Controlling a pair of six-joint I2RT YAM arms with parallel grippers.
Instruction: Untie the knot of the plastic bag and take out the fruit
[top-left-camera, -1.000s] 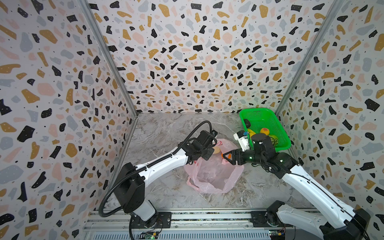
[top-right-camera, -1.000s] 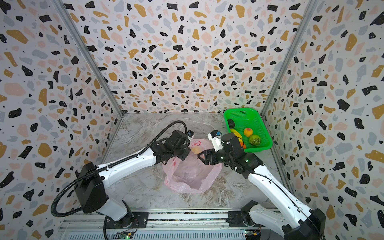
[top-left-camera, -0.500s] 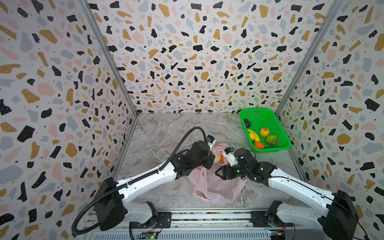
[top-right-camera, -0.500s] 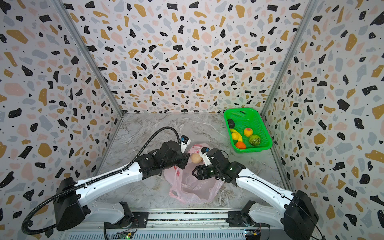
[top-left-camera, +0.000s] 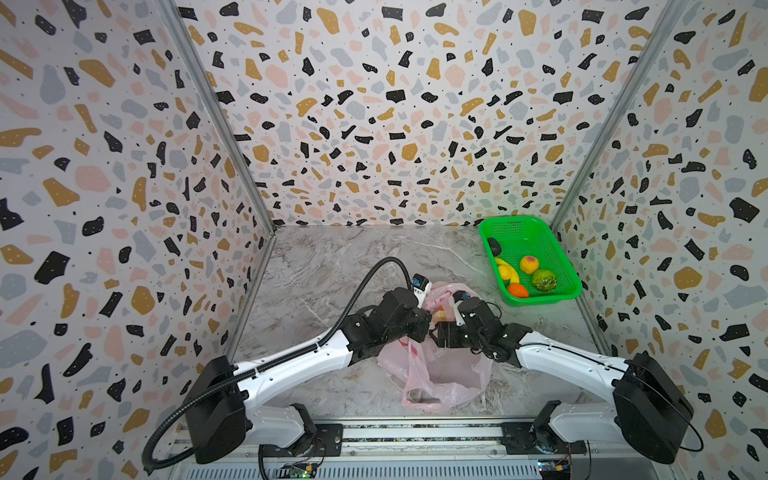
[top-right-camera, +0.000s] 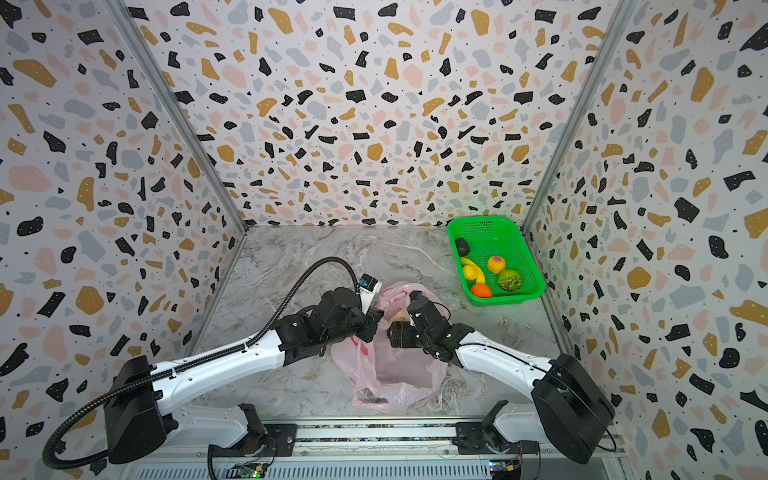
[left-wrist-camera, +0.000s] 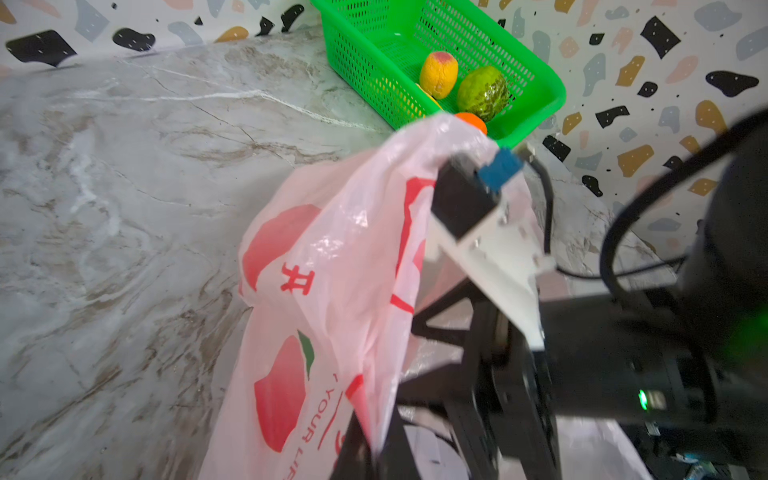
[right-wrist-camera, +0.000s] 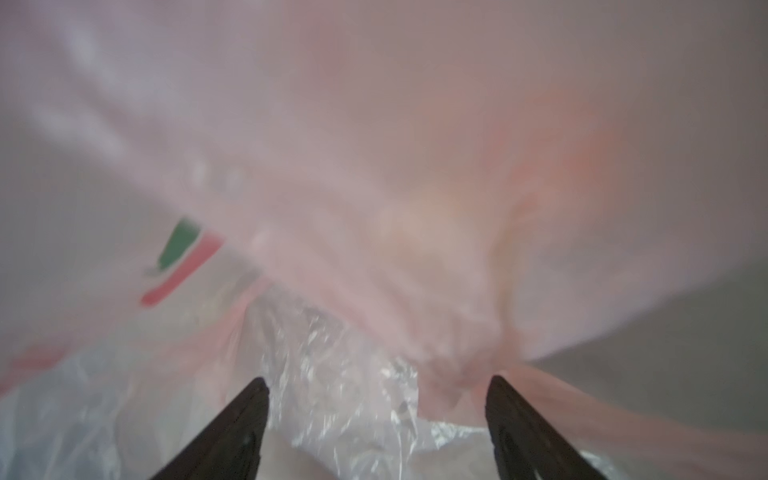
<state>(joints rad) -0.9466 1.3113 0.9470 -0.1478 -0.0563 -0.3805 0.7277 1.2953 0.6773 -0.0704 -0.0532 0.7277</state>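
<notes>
Right wrist view: plastic bag (right-wrist-camera: 374, 145) crowds wide right jaws; left wrist view: left jaws pinch it, green basket (top-left-camera: 540, 245) nearby.

A translucent pink plastic bag (top-left-camera: 436, 374) with red marks sits crumpled on the grey marbled tabletop (top-left-camera: 353, 266). The left gripper (top-left-camera: 424, 329) and right gripper (top-left-camera: 435, 333) face each other, tips close together, at the bag's raised top. Well apart at the far right, a bright green perforated basket (top-left-camera: 525, 235) holds a yellow banana (top-left-camera: 507, 269), a red-yellow peach (top-left-camera: 529, 264), an orange (top-left-camera: 517, 290), a bumpy green ball (top-left-camera: 544, 280) and a dark oval (top-left-camera: 494, 247).

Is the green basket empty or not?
Not empty: the green basket holds a banana, peach, orange, green ball and dark oval.
</notes>
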